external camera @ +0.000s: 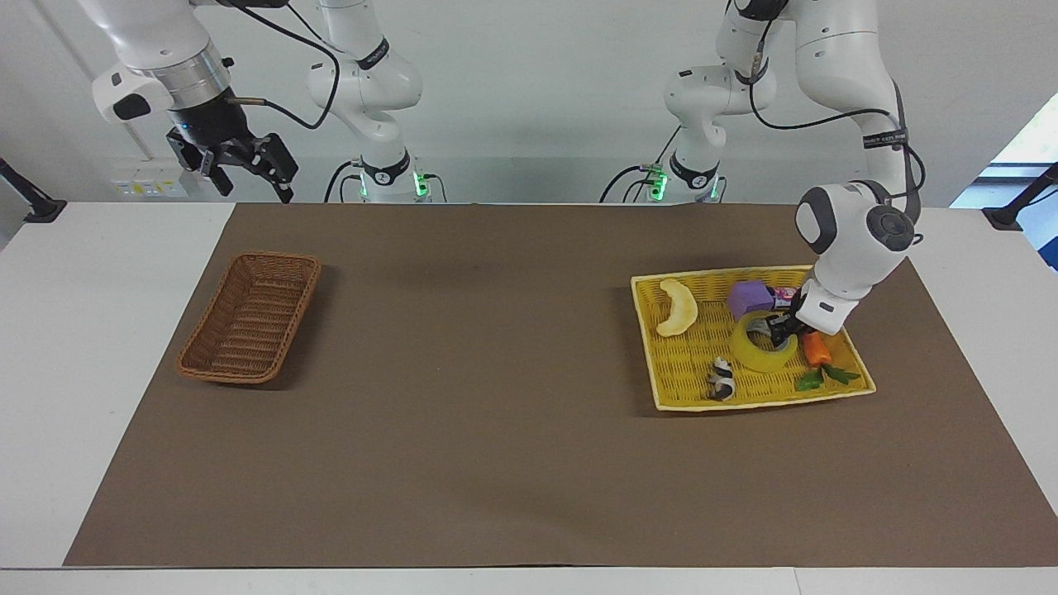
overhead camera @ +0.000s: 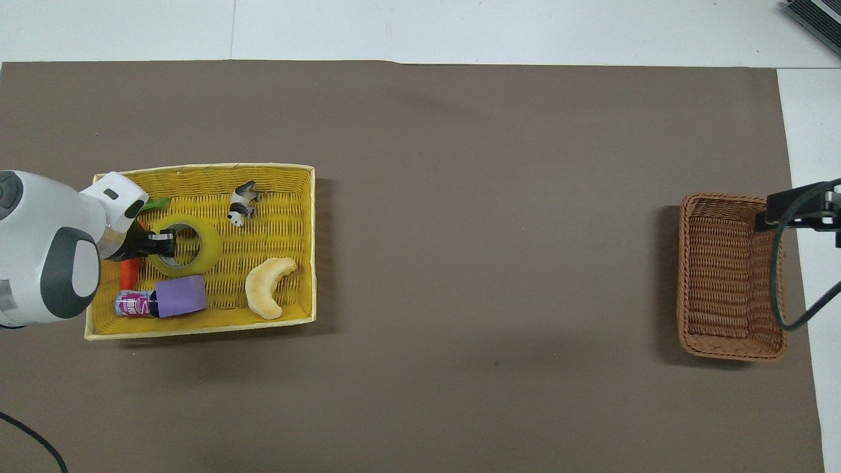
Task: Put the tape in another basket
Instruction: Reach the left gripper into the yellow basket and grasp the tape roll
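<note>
This is a robotics lab, set up for manipulation trials. Two white jointed robot arms (external camera: 835,99) stand on bases with green status lights at one edge of a long white table (external camera: 107,330), black cables looping along their links. A plain brown paper mat (external camera: 496,430) covers most of the tabletop as a uniform work surface. On it sit staged props rather than working goods: a flat rectangular yellow woven tray (external camera: 678,384) holding small toys and play food, and a narrow oblong brown wicker basket (external camera: 248,318). The wall is bare and white, with a socket strip (external camera: 149,188) low down.
</note>
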Robot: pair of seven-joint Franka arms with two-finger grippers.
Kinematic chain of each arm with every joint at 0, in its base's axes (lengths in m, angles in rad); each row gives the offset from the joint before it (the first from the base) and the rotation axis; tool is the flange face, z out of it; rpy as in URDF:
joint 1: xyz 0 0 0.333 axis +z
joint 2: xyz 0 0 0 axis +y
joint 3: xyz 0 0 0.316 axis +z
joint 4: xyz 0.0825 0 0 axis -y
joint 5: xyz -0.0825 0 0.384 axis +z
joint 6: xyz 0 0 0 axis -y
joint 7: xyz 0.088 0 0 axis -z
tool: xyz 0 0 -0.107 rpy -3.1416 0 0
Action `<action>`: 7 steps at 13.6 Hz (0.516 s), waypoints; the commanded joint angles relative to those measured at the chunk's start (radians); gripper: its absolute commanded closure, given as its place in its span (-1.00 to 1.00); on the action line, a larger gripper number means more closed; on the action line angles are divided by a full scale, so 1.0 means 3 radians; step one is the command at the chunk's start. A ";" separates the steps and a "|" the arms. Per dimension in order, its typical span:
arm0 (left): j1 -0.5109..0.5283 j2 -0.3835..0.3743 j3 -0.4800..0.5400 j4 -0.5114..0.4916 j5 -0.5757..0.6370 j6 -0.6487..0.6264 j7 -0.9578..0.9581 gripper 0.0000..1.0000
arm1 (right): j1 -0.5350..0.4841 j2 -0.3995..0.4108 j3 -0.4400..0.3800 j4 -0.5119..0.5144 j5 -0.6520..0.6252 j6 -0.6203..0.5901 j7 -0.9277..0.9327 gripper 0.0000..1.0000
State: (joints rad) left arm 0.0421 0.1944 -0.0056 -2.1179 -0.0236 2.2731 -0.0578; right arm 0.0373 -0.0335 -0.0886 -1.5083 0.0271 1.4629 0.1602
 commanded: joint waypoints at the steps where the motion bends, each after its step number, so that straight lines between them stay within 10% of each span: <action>1: -0.0028 0.0006 0.0024 0.0329 0.0027 -0.0350 -0.0002 1.00 | -0.0032 -0.0047 0.0019 -0.0050 -0.0019 0.0058 -0.0048 -1.00; 7: -0.0038 0.0012 0.0003 0.0902 0.0033 -0.0862 -0.0002 1.00 | 0.0013 -0.0057 0.0029 -0.0065 0.0007 0.0058 -0.0104 -1.00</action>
State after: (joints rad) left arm 0.0412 0.1941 -0.0093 -1.9167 -0.0233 2.0943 -0.0571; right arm 0.0398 -0.0335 -0.0867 -1.5083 0.0271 1.4629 0.1535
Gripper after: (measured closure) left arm 0.775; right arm 0.000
